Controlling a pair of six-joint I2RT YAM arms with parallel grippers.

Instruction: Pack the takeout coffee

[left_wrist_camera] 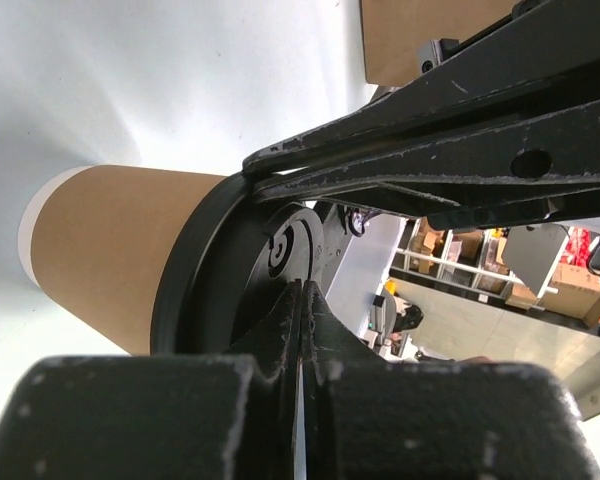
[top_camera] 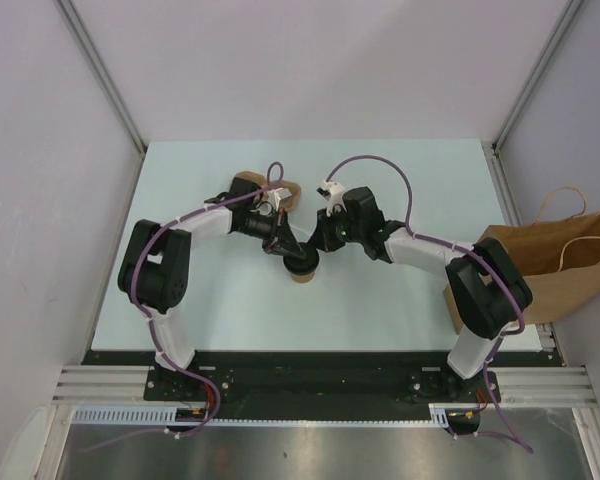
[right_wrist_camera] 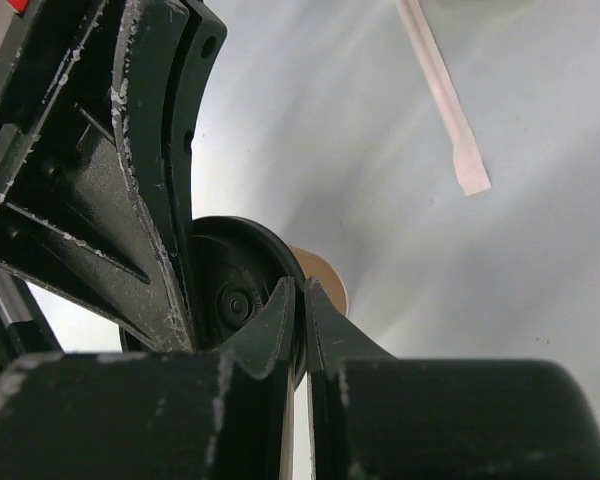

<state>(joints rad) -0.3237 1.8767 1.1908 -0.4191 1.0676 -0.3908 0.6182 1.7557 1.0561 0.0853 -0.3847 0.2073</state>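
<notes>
**Figure. Lid stage of the packing task, three views.** Both arms reached to the middle of the bench [top_camera: 380, 300]. The coffee cup [top_camera: 302, 274] stood directly beneath the two end effectors, apparently upright on the bench. Its black lid [left_wrist_camera: 230, 270] was seated on the rim, as far as I could judge.

The left end effector [left_wrist_camera: 302, 310] was closed, its fingers drawn together to a thin slit. Its tips lay against the lid's top face, and I saw nothing held between them. The right end effector [right_wrist_camera: 300, 300] was likewise closed, its tips meeting the lid's edge from the opposite side. Neither one gripped the cup's wall.

A pulp carrier [top_camera: 280, 188] lay just behind the left end effector, partly hidden by the arm. A wooden stirrer [right_wrist_camera: 445, 100] lay beyond the right end effector, apart from the cup. The paper bag [top_camera: 565, 265] sat well to the right of both end effectors, past the right arm's elbow, at the bench's edge.

Progress, in my judgement, was early. The cup was lidded, but it was in neither the carrier nor the bag. What was left was to take hold of the cup, carry it across to the bag and lower it in. Whether the carrier should go too, I could not tell.
</notes>
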